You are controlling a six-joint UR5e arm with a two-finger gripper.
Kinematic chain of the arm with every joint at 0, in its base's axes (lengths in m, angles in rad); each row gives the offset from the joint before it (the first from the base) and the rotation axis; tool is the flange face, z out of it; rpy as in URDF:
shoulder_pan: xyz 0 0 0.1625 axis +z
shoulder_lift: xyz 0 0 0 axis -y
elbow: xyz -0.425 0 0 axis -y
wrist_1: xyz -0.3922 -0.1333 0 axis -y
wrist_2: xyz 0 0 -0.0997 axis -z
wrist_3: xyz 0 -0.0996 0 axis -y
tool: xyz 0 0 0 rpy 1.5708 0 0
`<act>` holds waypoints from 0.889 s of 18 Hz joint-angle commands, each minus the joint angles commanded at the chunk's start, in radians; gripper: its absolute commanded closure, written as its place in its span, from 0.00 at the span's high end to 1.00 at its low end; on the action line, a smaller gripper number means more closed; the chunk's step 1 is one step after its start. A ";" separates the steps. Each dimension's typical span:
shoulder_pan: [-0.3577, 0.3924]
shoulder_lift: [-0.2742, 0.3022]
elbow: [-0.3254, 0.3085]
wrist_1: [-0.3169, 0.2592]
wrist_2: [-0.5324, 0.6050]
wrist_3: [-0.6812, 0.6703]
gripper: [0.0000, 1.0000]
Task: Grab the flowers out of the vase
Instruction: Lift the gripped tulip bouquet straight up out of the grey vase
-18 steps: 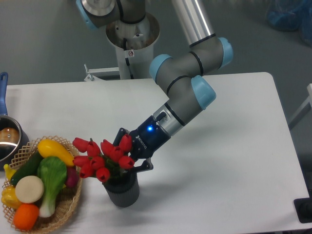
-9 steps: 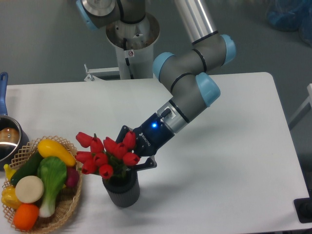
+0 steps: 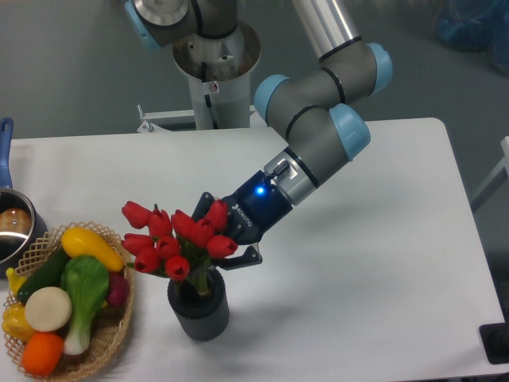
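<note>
The flowers, a bunch of red tulips with green leaves, stand with their stems still inside the vase, a dark grey ribbed cylinder near the table's front edge. My gripper reaches in from the upper right and is shut on the bunch just below the blooms; the red heads hide most of its fingers. The stems show between the blooms and the vase rim.
A woven basket of toy vegetables sits left of the vase. A metal pot with a blue handle is at the far left edge. The arm's base column rises behind the table.
The gripper has moved up and slightly right with the tulips, drawing the bunch higher out of the vase; more stem shows above the rim. The vase has stayed in place.
</note>
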State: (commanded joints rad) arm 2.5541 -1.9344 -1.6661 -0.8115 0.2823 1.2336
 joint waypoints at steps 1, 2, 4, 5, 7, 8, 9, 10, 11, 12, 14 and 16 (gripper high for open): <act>0.000 0.002 0.014 0.000 0.000 -0.031 0.31; 0.002 0.002 0.023 0.000 0.000 -0.055 0.31; 0.003 0.002 0.035 0.000 -0.002 -0.068 0.31; 0.003 0.002 0.040 0.000 -0.002 -0.077 0.31; 0.008 0.005 0.049 0.000 -0.002 -0.094 0.31; 0.008 0.015 0.052 0.000 -0.002 -0.115 0.31; 0.008 0.026 0.054 0.000 -0.002 -0.141 0.31; 0.008 0.037 0.054 0.000 -0.002 -0.169 0.31; 0.008 0.043 0.054 0.000 -0.002 -0.204 0.31; 0.008 0.058 0.052 -0.002 0.000 -0.241 0.31; 0.006 0.071 0.049 -0.002 0.000 -0.263 0.31; 0.003 0.074 0.049 -0.002 0.000 -0.267 0.31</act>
State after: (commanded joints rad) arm 2.5572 -1.8607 -1.6168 -0.8130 0.2823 0.9664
